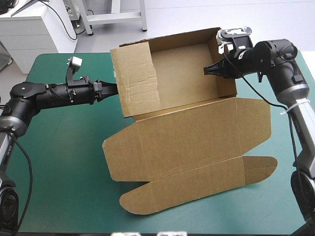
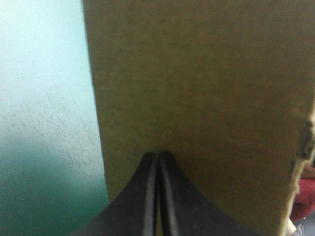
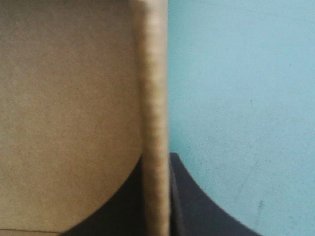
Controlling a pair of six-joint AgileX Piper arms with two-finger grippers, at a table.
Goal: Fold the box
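Note:
The brown box [image 1: 189, 69] stands at the far middle of the table as an open tray, walls raised. Its lid [image 1: 197, 132] lies flat toward the front, with rounded tabs [image 1: 135, 201] at the ends. My left gripper [image 1: 114, 89] is shut, its tip against the outside of the tall left wall [image 1: 135, 81]; in the left wrist view the gripper [image 2: 157, 155] meets the brown board [image 2: 197, 73]. My right gripper [image 1: 209, 70] reaches over the right wall from outside. In the right wrist view the gripper [image 3: 156, 162] is shut on that wall's edge [image 3: 155, 98].
Bare teal-green cover [image 1: 59, 162] lies left and in front of the left arm, and a narrower strip [image 1: 280, 196] at the right front. The lid's front flap reaches close to the table's near edge.

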